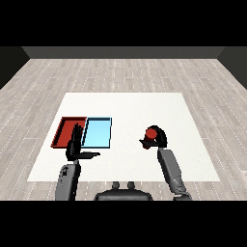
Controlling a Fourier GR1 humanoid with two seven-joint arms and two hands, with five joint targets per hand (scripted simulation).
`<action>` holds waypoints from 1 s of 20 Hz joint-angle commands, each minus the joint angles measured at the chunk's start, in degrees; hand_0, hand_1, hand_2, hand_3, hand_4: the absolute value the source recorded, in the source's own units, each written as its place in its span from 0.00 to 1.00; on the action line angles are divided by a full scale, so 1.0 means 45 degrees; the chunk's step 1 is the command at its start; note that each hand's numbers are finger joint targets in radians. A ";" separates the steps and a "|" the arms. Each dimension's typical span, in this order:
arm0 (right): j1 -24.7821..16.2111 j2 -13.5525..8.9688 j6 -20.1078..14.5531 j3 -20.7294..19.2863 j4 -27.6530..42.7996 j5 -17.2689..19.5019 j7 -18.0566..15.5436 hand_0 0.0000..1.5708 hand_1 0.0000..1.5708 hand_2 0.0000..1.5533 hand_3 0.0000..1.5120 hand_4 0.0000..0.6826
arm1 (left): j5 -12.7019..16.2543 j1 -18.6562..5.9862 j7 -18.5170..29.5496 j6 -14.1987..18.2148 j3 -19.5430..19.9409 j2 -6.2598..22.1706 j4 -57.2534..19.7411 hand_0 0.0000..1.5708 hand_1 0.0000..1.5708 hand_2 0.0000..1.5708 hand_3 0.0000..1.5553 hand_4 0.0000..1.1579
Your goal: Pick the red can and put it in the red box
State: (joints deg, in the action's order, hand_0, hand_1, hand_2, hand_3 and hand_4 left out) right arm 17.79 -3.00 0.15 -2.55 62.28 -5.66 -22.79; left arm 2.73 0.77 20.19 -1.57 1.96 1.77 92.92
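While the right hand (157, 139) curls its fingers round the red can (151, 132) at the counter's (130, 106) right-centre | left hand (75, 147) raised, fingers straight, thumb out, holding nothing | red tray (61, 131) touching light blue tray (98, 132), well apart from the can

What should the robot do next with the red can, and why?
Probably lift it and carry it left. The right hand is curled round the red can, which is far right of the red tray, with the light blue tray in between. The left hand is open, near the trays.
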 commanded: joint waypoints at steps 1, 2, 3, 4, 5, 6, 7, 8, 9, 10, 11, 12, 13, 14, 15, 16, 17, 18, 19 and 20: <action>0.0147 0.0398 -0.0317 0.0172 0.0339 0.0156 -0.0278 0.91 0.91 0.93 0.93 0.96 | -0.0315 0.0534 0.0784 -0.0446 -0.0077 0.0320 -0.0510 0.00 0.00 0.00 0.00 0.00; -0.0911 0.0012 0.0139 0.0368 0.2178 -0.0052 0.0206 0.91 0.91 0.92 0.93 0.95 | -0.0643 -0.0286 0.0137 0.0023 -0.0470 -0.0035 -0.0668 0.00 0.00 0.00 0.00 0.00; -0.0176 -0.0314 0.0491 -0.0143 0.1268 -0.0359 0.0187 0.92 0.92 0.93 0.93 0.95 | -0.0674 -0.0569 -0.0275 0.0156 -0.0723 -0.0260 -0.0553 0.00 0.00 0.00 0.00 0.00; -0.0322 0.0287 -0.0323 0.0396 0.1961 0.0104 0.0531 0.92 0.92 0.93 0.93 0.95 | -0.0730 -0.0106 -0.0514 0.0483 -0.1391 -0.0375 0.0236 0.00 0.00 0.00 0.00 0.00; -0.0369 -0.0611 0.0565 -0.0107 0.2986 -0.0734 0.1774 0.92 0.92 0.93 0.93 0.95 | -0.0862 -0.0809 -0.0031 0.0552 -0.1380 -0.0379 -0.1050 0.00 0.00 0.00 0.00 0.00; -0.0168 -0.0259 0.0295 -0.0079 0.2822 -0.0670 0.1528 0.91 0.91 0.93 0.93 0.95 | -0.0631 -0.0953 -0.0251 0.0132 -0.0883 -0.0252 -0.0986 0.00 0.00 0.00 0.00 0.00; -0.0452 -0.0526 0.0163 0.0047 0.3798 -0.0576 0.2312 0.92 0.92 0.93 0.94 0.95 | -0.0587 -0.0606 -0.0432 -0.0256 -0.1258 -0.0189 -0.0549 0.00 0.00 0.00 0.00 0.00; -0.1144 -0.0137 0.0032 0.0287 0.3721 -0.0363 0.1593 0.91 0.91 0.93 0.94 0.96 | -0.0656 -0.0208 -0.1905 0.0164 -0.1912 -0.0384 0.0943 0.00 0.00 0.00 0.00 0.00; 0.0194 0.0309 -0.0583 0.0184 0.2781 -0.0189 0.1473 0.91 0.91 0.93 0.94 0.96 | -0.0548 -0.0819 -0.0375 0.0045 -0.1600 -0.0386 -0.1217 0.00 0.00 0.00 0.00 0.00; -0.0478 0.0492 -0.0574 0.0556 0.3149 0.0014 0.1326 0.91 0.91 0.93 0.94 0.95 | -0.0561 -0.1028 -0.0618 0.1152 -0.2833 -0.0388 -0.0952 0.00 0.00 0.00 0.00 0.00; -0.0266 0.0634 -0.0983 0.0877 0.2978 0.0056 0.1304 0.91 0.91 0.93 0.94 0.95 | -0.0333 -0.1301 -0.1717 0.1501 -0.3257 -0.0389 -0.0468 0.00 0.00 0.00 0.00 0.00; -0.0047 0.0641 -0.1476 0.1320 0.2780 -0.0064 0.1260 0.91 0.91 0.93 0.94 0.95 | -0.0166 -0.1711 -0.1713 0.1729 -0.3700 -0.0390 -0.0935 0.00 0.00 0.00 0.00 0.00; 0.0190 0.0646 -0.2024 0.1803 0.2565 -0.0209 0.1211 0.91 0.91 0.93 0.94 0.95 | 0.0084 -0.2504 -0.1690 0.1609 -0.3376 -0.0391 -0.1710 0.00 0.00 0.00 0.00 0.00; 0.0468 0.0650 -0.2658 0.2352 0.2297 -0.0399 0.1133 0.91 0.91 0.93 0.94 0.95 | 0.0034 -0.1956 -0.1499 0.1723 -0.3751 -0.0392 -0.1246 0.00 0.00 0.00 0.00 0.00; 0.0754 0.0653 -0.3077 0.2671 0.2178 -0.0721 0.1078 0.91 0.91 0.93 0.94 0.95 | 0.0070 -0.2007 -0.1493 0.1819 -0.3820 -0.0392 -0.1285 0.00 0.00 0.00 0.00 0.00; 0.0928 0.0656 -0.3048 0.2923 0.1688 -0.0868 0.0856 0.91 0.91 0.93 0.94 0.95 | 0.0098 -0.2054 -0.1487 0.1909 -0.3886 -0.0393 -0.1322 0.00 0.00 0.00 0.00 0.00; 0.0418 0.0658 -0.3721 0.3515 0.2579 -0.1142 0.0885 0.90 0.90 0.93 0.94 0.96 | 0.0119 -0.2091 -0.1483 0.1977 -0.3937 -0.0393 -0.1350 0.00 0.00 0.00 0.00 0.00; 0.1071 0.0660 -0.2966 0.2662 0.1864 -0.0945 0.0511 0.91 0.91 0.93 0.94 0.95 | 0.0139 -0.2130 -0.1478 0.2052 -0.3993 -0.0393 -0.1382 0.00 0.00 0.00 0.00 0.00; 0.1469 0.0661 -0.3499 0.3454 0.0758 -0.1364 -0.0180 0.91 0.91 0.93 0.94 0.96 | 0.0317 -0.2404 -0.0964 0.2424 -0.4363 -0.0393 -0.1893 0.00 0.00 0.00 0.00 0.00; 0.0977 0.0662 -0.3262 0.3403 0.1108 -0.1310 -0.0200 0.91 0.91 0.93 0.94 0.96 | 0.0182 -0.1619 -0.1078 0.1605 -0.3927 -0.0394 -0.1496 0.00 0.00 0.00 0.00 0.00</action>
State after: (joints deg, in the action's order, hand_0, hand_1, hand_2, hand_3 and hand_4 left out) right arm 21.27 -0.26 -12.67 9.83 70.15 -9.85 -20.51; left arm 3.10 -7.80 14.56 6.50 -14.98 0.05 86.69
